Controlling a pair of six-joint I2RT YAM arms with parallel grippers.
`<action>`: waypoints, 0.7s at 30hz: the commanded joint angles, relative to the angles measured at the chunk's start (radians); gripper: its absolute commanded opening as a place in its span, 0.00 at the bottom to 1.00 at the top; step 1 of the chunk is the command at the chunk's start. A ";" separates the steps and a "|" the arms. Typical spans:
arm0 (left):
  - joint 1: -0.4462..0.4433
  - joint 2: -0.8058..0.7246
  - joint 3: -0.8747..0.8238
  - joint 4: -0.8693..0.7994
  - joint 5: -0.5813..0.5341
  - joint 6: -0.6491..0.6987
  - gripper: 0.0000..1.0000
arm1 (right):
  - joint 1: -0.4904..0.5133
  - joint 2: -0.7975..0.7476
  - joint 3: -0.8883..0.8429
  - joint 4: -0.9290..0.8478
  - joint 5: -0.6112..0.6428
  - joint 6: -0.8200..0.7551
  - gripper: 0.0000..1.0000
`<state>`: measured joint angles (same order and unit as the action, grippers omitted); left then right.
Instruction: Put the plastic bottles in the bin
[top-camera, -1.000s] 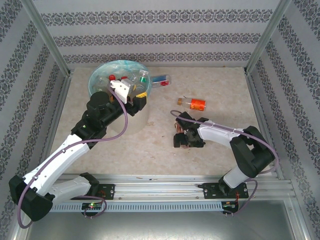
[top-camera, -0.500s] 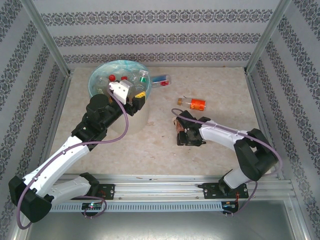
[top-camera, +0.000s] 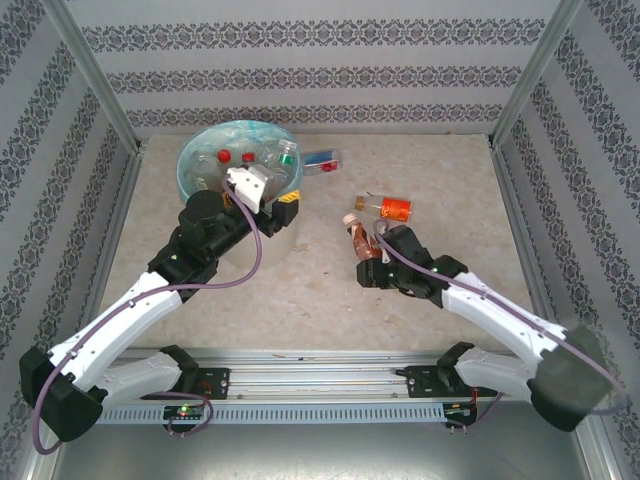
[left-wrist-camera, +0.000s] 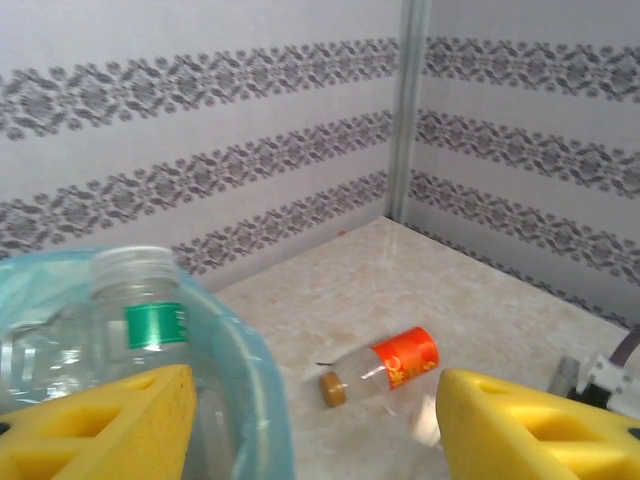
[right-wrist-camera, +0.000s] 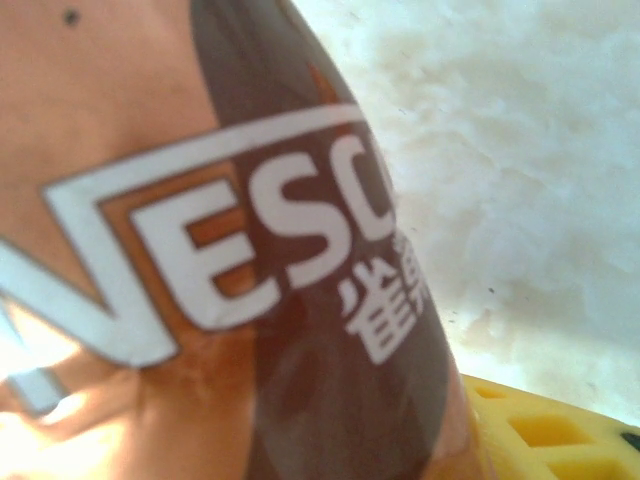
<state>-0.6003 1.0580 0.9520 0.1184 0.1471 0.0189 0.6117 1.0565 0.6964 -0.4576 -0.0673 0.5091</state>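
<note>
While the left claw (top-camera: 272, 196) gapes empty over the bin (top-camera: 190, 160), the right claw (top-camera: 369, 260) clamps a brown-labelled bottle (top-camera: 358, 235) for carrying there.

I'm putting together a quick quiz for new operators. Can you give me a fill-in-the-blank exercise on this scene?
1. The right gripper grips a bottle with a ____ label.
2. The orange-labelled bottle lies on the ____.
3. The left gripper hangs at the rim of the bin with its jaws ____.

Missing words: brown; table; open.
</note>
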 joint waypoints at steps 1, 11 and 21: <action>-0.036 0.025 0.023 0.014 0.093 -0.014 0.65 | 0.018 -0.118 -0.027 0.114 -0.090 -0.081 0.41; -0.084 0.043 0.044 0.094 0.360 -0.201 0.79 | 0.106 -0.368 -0.047 0.281 -0.223 -0.215 0.42; -0.084 0.092 0.011 0.356 0.623 -0.442 0.78 | 0.196 -0.325 -0.015 0.300 -0.254 -0.253 0.41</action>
<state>-0.6724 1.1381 0.9668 0.3027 0.6262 -0.3187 0.7811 0.7078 0.6590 -0.1776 -0.2779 0.3023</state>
